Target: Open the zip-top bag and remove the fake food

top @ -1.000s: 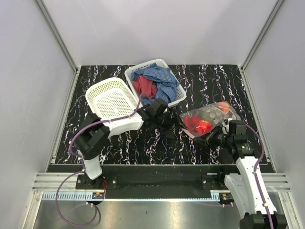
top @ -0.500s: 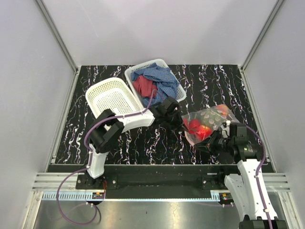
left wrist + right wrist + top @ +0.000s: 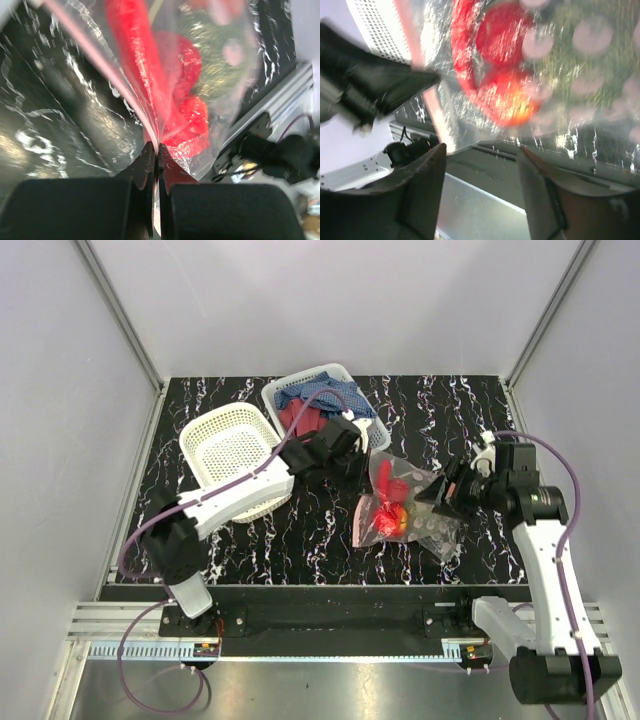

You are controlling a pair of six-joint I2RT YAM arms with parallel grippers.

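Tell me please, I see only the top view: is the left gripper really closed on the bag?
Observer: Yes. The left wrist view shows the left gripper shut on a thin fold of the bag.
Operator: And the right gripper?
Observer: Its wrist view shows the right gripper open, the bag beyond its jaws, not between them.
Operator: What lies nearest the pinch?
Observer: A long red chili, inside the bag, reaching almost to the fold.
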